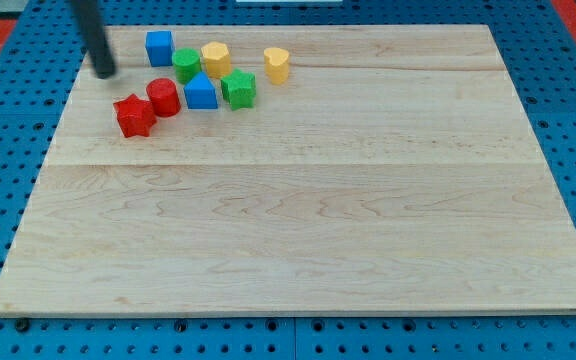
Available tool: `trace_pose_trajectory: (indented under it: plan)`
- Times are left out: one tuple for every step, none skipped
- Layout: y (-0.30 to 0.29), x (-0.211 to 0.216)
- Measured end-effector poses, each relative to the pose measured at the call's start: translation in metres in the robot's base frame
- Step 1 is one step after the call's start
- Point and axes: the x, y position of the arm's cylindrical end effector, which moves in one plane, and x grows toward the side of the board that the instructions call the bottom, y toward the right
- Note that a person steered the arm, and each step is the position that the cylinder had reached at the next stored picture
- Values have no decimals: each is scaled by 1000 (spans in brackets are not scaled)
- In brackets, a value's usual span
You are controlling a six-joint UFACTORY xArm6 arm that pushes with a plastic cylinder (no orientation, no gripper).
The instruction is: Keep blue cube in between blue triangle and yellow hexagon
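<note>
The blue cube [159,47] sits near the view's top left of the wooden board. The yellow hexagon [215,58] lies to its right, with a green round block [186,65] between them. The blue triangle [200,92] lies below the green round block and the hexagon. My tip [104,72] moves over the board left of the blue cube and a little lower, apart from it, and above the red star [134,116].
A red cylinder [164,97] touches the red star's upper right. A green star [238,88] sits right of the blue triangle. A yellow heart-like block [277,64] lies further right. The board [298,220] lies on a blue pegboard.
</note>
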Motion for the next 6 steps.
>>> trace_pose_trajectory:
  plan:
    - [42, -65]
    - [103, -46]
    - [109, -11]
    - [156, -3]
    - [145, 30]
    - [127, 48]
